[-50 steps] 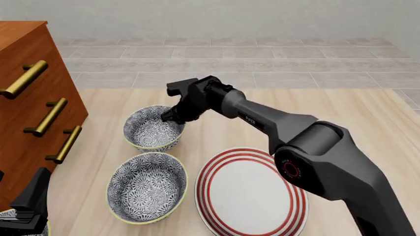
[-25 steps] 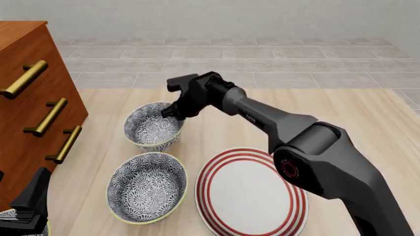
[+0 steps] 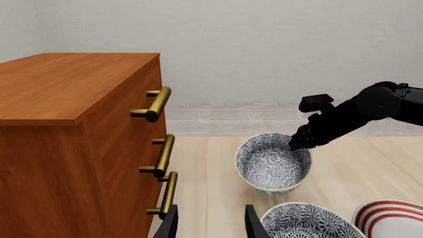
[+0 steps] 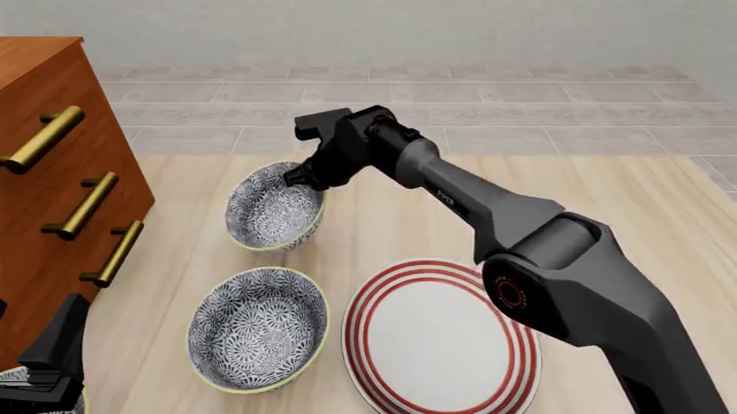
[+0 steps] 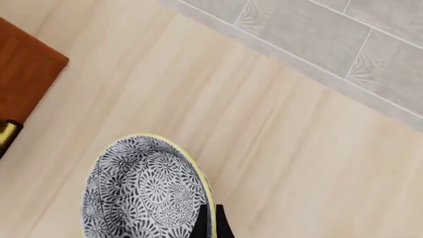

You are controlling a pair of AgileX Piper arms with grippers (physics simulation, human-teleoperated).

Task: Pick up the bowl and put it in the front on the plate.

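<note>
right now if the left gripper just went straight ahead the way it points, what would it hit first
Probably the near bowl, just ahead of the left gripper and slightly to one side. It might slip past between that bowl and the dresser over bare table; depth is unclear.

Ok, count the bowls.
2 for sure. One bowl hangs tilted from the right gripper, farther back by the dresser; the other bowl sits left of the plate.

Blue-grey floral bowl with yellowish rim, white plate with red rings, reddish-brown dresser
</note>
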